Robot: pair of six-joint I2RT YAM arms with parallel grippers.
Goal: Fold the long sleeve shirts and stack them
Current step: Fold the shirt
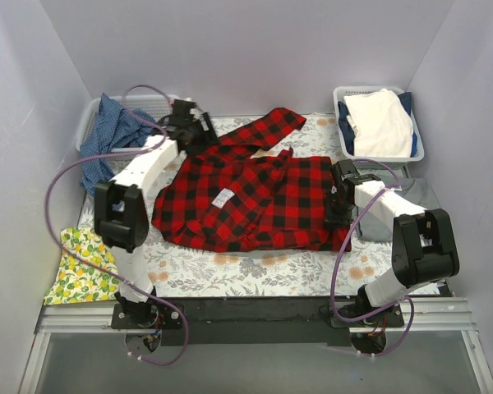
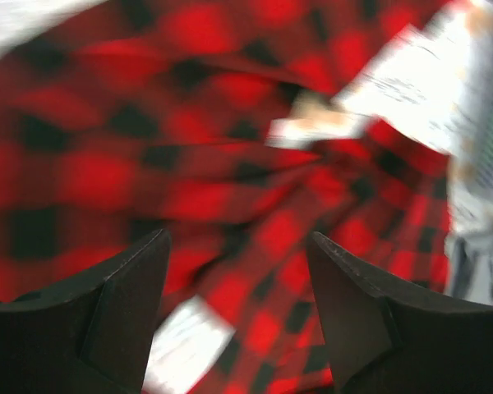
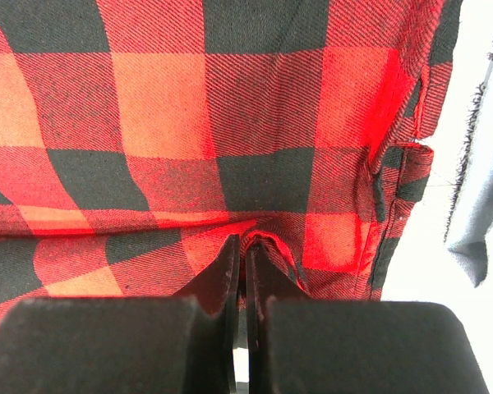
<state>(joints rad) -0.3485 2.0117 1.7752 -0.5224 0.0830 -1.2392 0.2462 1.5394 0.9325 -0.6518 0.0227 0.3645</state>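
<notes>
— Where do our grippers stand?

— Our right gripper (image 3: 245, 246) is clenched. A small pucker of the plaid shirt (image 1: 246, 197) runs up into its closed tips, so we judge it is pinching the cloth at the shirt's right edge. Our left gripper (image 2: 237, 238) is released, with its fingers apart and nothing between them; only blurred plaid shows beneath.

— And the shirt itself?

— It lies spread across the middle of the table (image 1: 230, 275). The body is rumpled and one sleeve (image 1: 271, 127) trails toward the far edge. Our left gripper hangs over the shirt's far-left part, near the blue cloth (image 1: 107, 139) in the far-left corner. The grey cloth (image 1: 415, 193) sits just beside the shirt's right edge, by our right arm.

— So which step are we on?

— Folding, we think. No fold looks finished and nothing is stacked yet.

— How do we do it well?

— We lower the open left jaws onto a single layer near the shoulder, not onto a bunched ridge, and close fully before lifting. The right pinch needs to be firm so the edge does not creep. Then we lift both sides together, low, and carry the cloth over in one sweep so it lands flat. We tuck the stray sleeve in first, or it will hang out of the fold.

— What could go wrong?

— We could grab two layers, or drag the whole shirt toward the white basket (image 1: 368, 89).
</notes>
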